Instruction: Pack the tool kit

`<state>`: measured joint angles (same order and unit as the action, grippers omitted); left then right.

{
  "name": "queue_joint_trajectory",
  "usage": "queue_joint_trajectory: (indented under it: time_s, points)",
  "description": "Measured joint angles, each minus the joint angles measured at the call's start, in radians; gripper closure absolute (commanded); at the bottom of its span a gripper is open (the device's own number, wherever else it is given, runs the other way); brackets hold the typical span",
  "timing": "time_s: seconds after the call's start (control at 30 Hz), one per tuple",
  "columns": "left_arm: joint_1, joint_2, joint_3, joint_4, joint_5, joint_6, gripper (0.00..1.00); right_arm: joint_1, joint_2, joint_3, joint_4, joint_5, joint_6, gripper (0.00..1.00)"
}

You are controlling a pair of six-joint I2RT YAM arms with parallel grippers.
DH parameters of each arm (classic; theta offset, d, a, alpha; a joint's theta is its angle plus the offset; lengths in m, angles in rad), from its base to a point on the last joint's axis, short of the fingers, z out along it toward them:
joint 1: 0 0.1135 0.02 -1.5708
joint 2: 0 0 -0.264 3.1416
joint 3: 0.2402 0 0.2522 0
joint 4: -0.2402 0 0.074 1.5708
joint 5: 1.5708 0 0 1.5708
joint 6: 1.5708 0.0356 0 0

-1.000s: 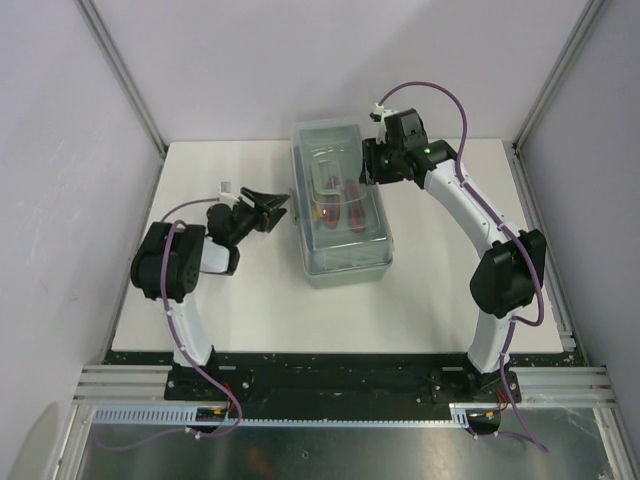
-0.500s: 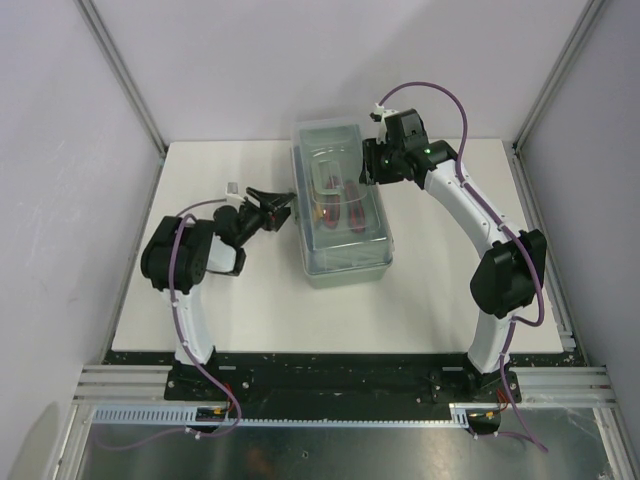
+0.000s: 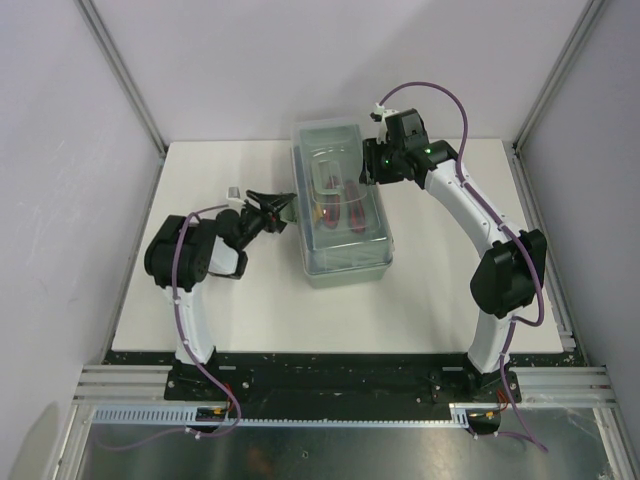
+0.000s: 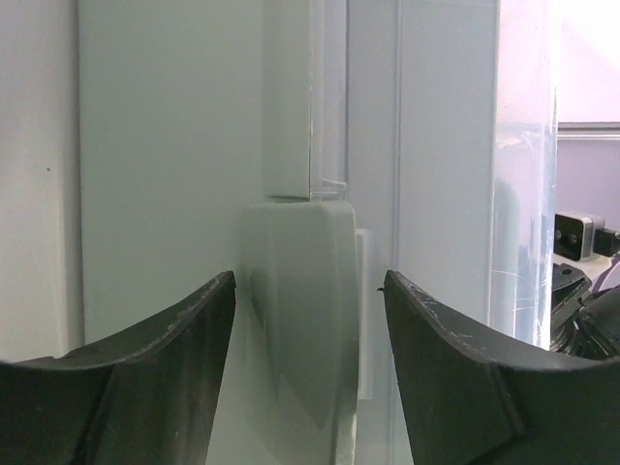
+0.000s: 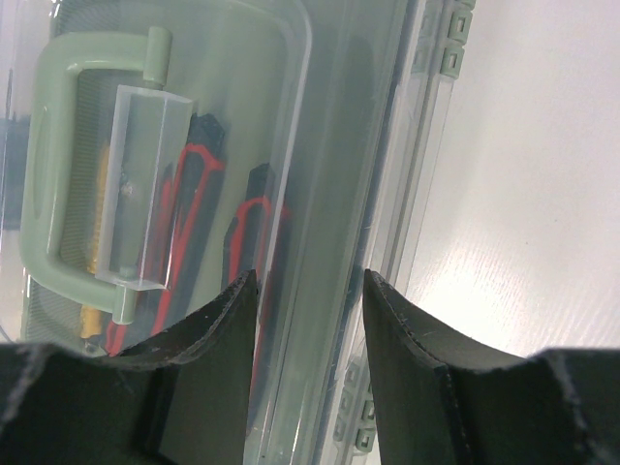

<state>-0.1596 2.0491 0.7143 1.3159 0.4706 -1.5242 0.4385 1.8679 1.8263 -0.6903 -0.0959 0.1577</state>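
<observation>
Our left gripper (image 4: 309, 283), fingers apart, faces the latch (image 4: 291, 368) on the box (image 3: 340, 205), we think to snap it. Our right gripper (image 5: 309, 281), apart too, steadies the lid (image 5: 329, 97) near the back edge.

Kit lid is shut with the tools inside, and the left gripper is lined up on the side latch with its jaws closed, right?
Not quite: the left gripper has its jaws open, not closed. The left wrist view shows them apart, either side of the latch. The tool kit is indeed shut with the tools inside.
</observation>
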Motion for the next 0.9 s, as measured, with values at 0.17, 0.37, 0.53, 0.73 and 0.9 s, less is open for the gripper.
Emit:
queue_joint_trajectory:
  time_s: [0.17, 0.37, 0.53, 0.73, 0.9]
  points:
    - [-0.002, 0.006, 0.0, 0.004, -0.002, -0.022, 0.37, 0.0, 0.0, 0.0, 0.0, 0.0, 0.0, 0.59]
    - [-0.006, -0.019, -0.01, 0.004, -0.015, -0.012, 0.36, 0.0, 0.0, 0.0, 0.0, 0.0, 0.0, 0.59]
    - [-0.012, -0.066, -0.031, -0.024, -0.028, 0.027, 0.35, 0.0, 0.0, 0.0, 0.0, 0.0, 0.0, 0.59]
    - [-0.014, -0.085, -0.047, -0.034, -0.031, 0.042, 0.35, 0.0, 0.0, 0.0, 0.0, 0.0, 0.0, 0.59]
    - [-0.018, -0.113, -0.065, -0.048, -0.037, 0.056, 0.36, 0.0, 0.0, 0.0, 0.0, 0.0, 0.0, 0.59]
